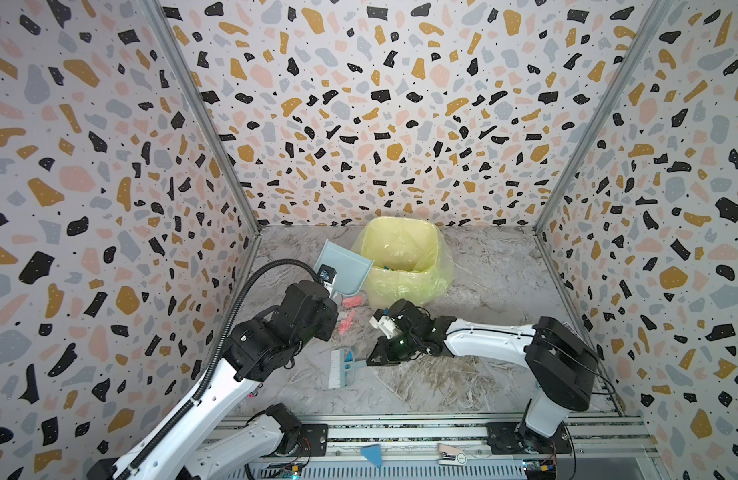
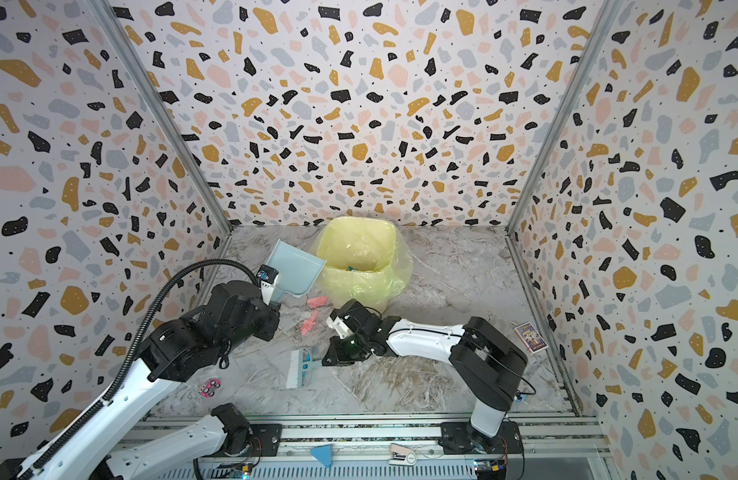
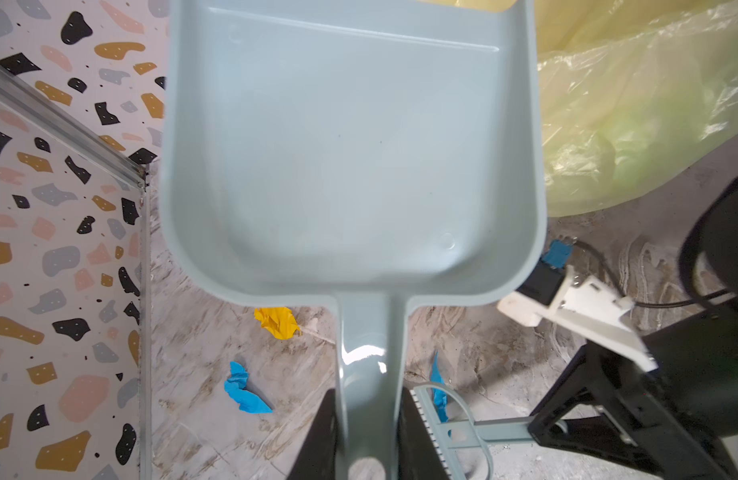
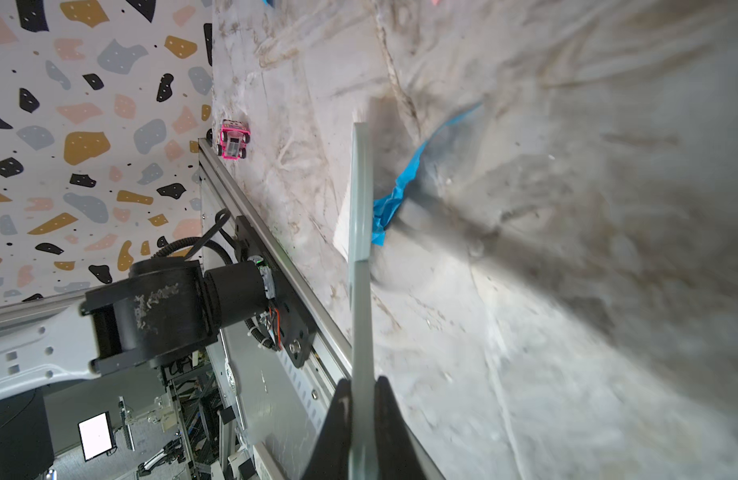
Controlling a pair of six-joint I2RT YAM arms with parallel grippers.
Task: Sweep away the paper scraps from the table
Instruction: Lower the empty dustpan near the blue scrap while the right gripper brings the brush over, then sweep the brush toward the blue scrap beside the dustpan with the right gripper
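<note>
Toward the table's (image 1: pixel 483 353) front edge, the right gripper (image 4: pixel 362 399) is clamped on the handle of a brush (image 1: pixel 341 369), with a blue scrap (image 4: pixel 394 199) against its head. Farther in, two pink scraps (image 1: pixel 347 321) lie left of centre. Beyond them the left gripper (image 3: pixel 365 432) grips a dustpan (image 3: pixel 350 158) by its handle, raised above a yellow scrap (image 3: pixel 278 323), beside the yellow-bagged bin (image 1: pixel 400 241) at the far edge.

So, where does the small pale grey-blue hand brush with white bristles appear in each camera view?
Both top views: the pale grey-blue hand brush shows below centre, just left of the right gripper.
Left wrist: hand brush beside the handle of the pale plastic dustpan.
Right wrist: hand brush edge-on, handle between the right gripper's fingers.
Shared landmark: the bright blue paper scrap beside the brush head.
</note>
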